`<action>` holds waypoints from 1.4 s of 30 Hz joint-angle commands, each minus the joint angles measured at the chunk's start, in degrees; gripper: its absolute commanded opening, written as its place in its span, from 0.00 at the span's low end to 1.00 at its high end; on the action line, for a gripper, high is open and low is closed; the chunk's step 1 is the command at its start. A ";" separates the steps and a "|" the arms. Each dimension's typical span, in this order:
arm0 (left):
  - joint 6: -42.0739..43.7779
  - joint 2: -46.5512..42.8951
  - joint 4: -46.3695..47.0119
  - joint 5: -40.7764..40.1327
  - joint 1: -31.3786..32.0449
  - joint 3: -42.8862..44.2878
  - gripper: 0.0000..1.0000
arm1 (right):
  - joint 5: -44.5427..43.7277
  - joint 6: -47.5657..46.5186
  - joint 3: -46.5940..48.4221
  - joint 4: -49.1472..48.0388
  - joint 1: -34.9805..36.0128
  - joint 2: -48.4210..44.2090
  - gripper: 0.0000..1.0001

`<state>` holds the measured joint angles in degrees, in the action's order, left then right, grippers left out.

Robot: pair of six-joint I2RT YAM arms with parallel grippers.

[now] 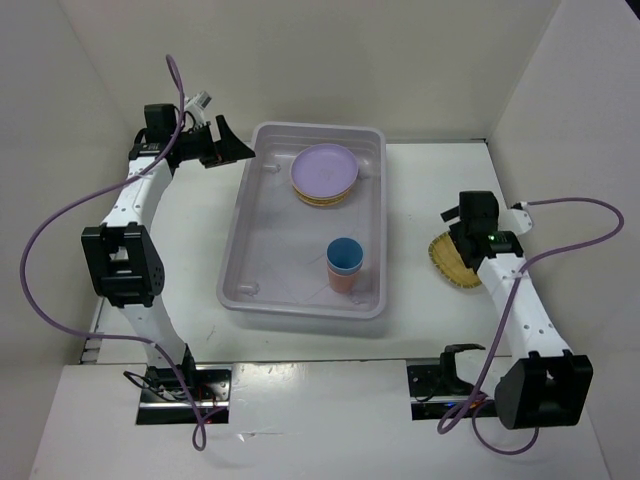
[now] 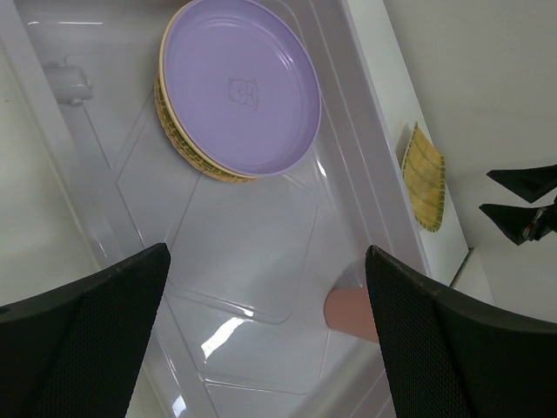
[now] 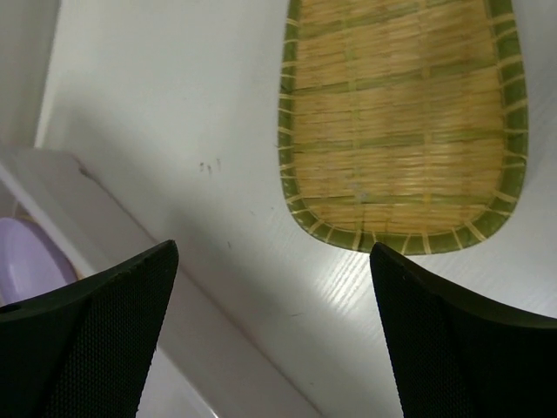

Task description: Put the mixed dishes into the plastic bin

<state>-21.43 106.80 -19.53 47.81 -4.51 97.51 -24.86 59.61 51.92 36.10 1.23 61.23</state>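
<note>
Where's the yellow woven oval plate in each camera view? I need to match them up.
Top external: the yellow woven oval plate lies on the table, right of the pale translucent plastic bin.
Left wrist: right of centre, beyond the bin's wall.
Right wrist: top, centre-right.
Shared landmark: the lavender round plate.

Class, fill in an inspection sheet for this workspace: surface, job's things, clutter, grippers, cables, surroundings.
Surface: white table, a few faint specks.
Job's things: plastic bin holds lavender plate atop a plate stack, and blue cup nested in pink cup; woven plate lies on the table right of the bin.
Clutter: nothing seen.
Grippers: left gripper at the bin's far left corner, jaws open; right gripper above the woven plate, jaws open; both empty.
Cables: purple cable loops off each arm.
Surroundings: white walls on three sides.
</note>
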 commanded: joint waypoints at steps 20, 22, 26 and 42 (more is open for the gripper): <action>0.86 3.94 2.57 5.10 -0.67 2.41 0.99 | 2.36 14.31 -3.67 4.17 -5.37 17.49 0.97; 0.86 3.94 2.57 5.10 -1.20 2.42 0.99 | 2.36 13.16 -2.88 2.76 -5.37 19.70 0.97; 0.86 3.94 2.57 5.10 -1.73 2.42 0.99 | 1.66 11.50 -0.60 0.99 -5.37 24.72 0.93; -0.19 2.88 2.57 4.57 -3.92 0.83 0.99 | 1.66 -0.46 10.12 -4.28 -5.37 40.62 0.84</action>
<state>-21.43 110.61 -18.85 50.92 -8.10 97.67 -22.24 63.77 59.16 34.04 -3.79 97.76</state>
